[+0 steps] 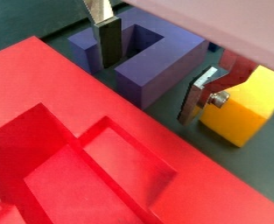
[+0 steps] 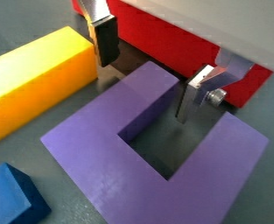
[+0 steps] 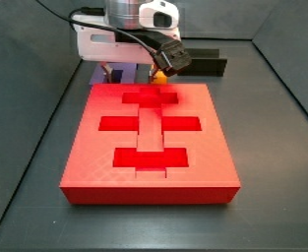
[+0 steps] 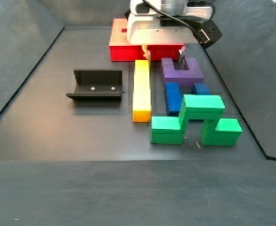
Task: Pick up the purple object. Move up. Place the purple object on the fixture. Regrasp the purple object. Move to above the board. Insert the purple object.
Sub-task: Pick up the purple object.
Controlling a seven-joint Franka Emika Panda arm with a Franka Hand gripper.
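The purple object (image 2: 115, 144) is a chunky U-shaped block lying flat on the floor, between the red board (image 1: 57, 79) and the blue block. My gripper (image 2: 151, 68) is low over it and open, straddling one prong. One finger stands in the slot and the other in the gap beside the yellow bar (image 1: 247, 107). Neither pad presses the prong. In both side views the hand covers part of the purple object (image 4: 182, 71). The black fixture (image 4: 95, 86) stands apart, with nothing in it. The board (image 3: 150, 138) shows cross-shaped recesses.
A blue block (image 4: 175, 94) and a green block (image 4: 194, 119) lie in line beyond the purple one. The long yellow bar (image 4: 141, 88) runs close alongside them. Dark walls enclose the floor.
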